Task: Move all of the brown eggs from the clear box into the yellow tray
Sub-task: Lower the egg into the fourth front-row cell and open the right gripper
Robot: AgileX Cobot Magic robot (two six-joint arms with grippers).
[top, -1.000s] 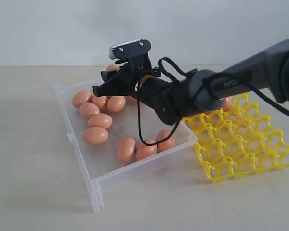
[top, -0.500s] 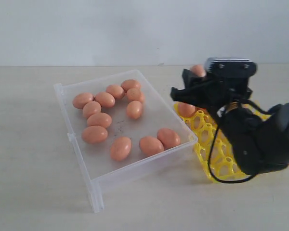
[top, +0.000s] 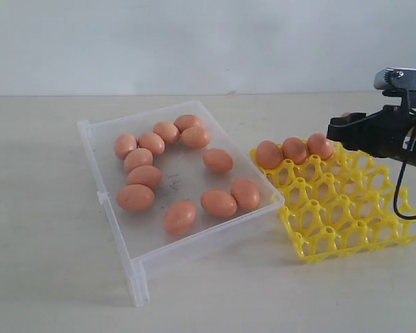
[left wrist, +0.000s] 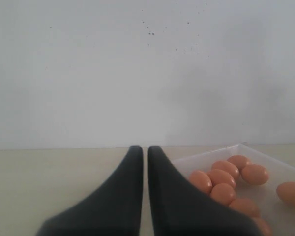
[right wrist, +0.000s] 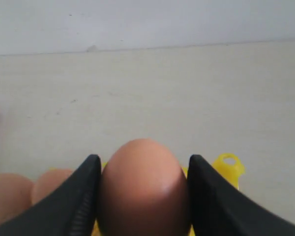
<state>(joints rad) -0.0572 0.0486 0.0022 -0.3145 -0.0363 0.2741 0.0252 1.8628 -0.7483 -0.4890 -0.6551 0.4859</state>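
Several brown eggs lie loose in the clear box; the left wrist view catches some of those eggs. The yellow tray leans against the box's right wall and holds three eggs along its far row. Over the tray's far right corner, my right gripper is shut on one brown egg, with a yellow post just beyond. My left gripper is shut with nothing in it, beside the box corner, and is out of the exterior view.
The beige tabletop runs to a pale wall behind. The box's rim flap juts toward the front. A black cable hangs from the right wrist over the tray.
My right arm swung from above the box rightward to the tray's far right corner, carrying an egg. Eggs in the box rolled slightly. Three tray eggs are now unhidden.
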